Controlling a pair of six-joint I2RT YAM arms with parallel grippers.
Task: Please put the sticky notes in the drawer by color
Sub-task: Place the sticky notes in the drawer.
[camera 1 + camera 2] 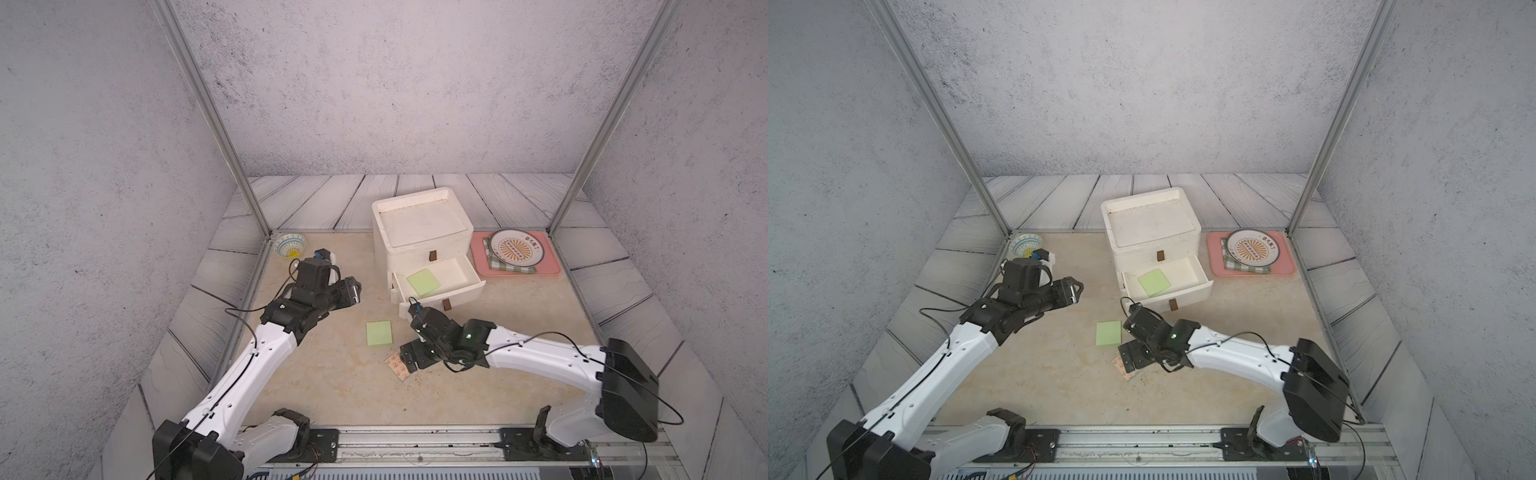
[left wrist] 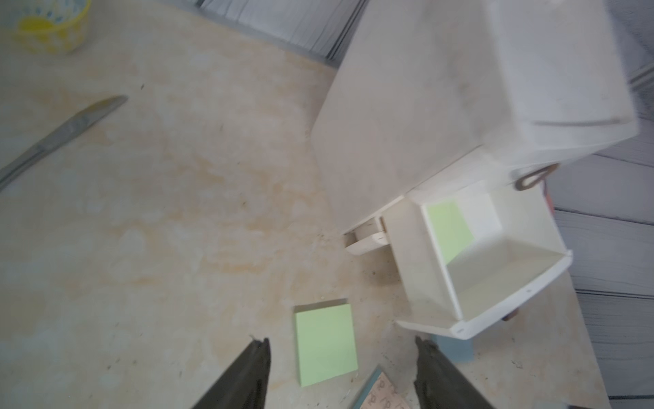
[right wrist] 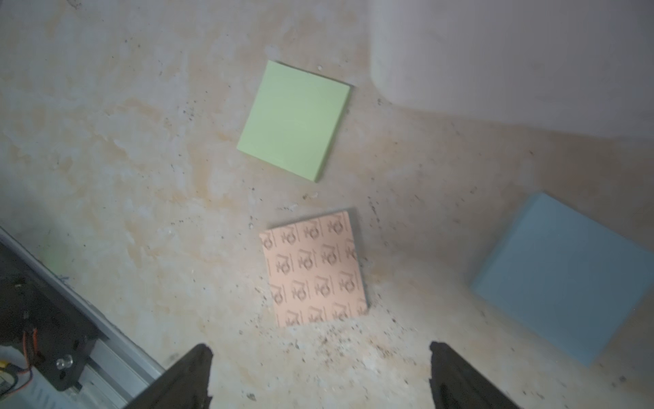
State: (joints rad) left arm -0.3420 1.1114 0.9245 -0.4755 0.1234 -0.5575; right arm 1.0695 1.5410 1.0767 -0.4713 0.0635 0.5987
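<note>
The white drawer [image 1: 419,232] chest stands at the back, with one drawer pulled out [image 1: 1183,286]. A light green sticky note [image 1: 424,282] lies inside it. A second green note [image 1: 379,333] lies flat on the table in front. Beside it are a peach printed note [image 3: 315,269] and a light blue note [image 3: 562,279], the blue one just in front of the open drawer. My left gripper [image 2: 341,345] hovers open and empty left of the chest [image 1: 354,291]. My right gripper [image 3: 320,348] is open, low over the table by the peach note [image 1: 397,366].
A patterned bowl [image 1: 289,245] sits at the back left corner, and a table knife [image 2: 60,138] lies near it. A pink tray [image 1: 552,270] with a plate [image 1: 515,248] and checked cloth stands right of the chest. A lower drawer [image 1: 405,309] stands slightly out.
</note>
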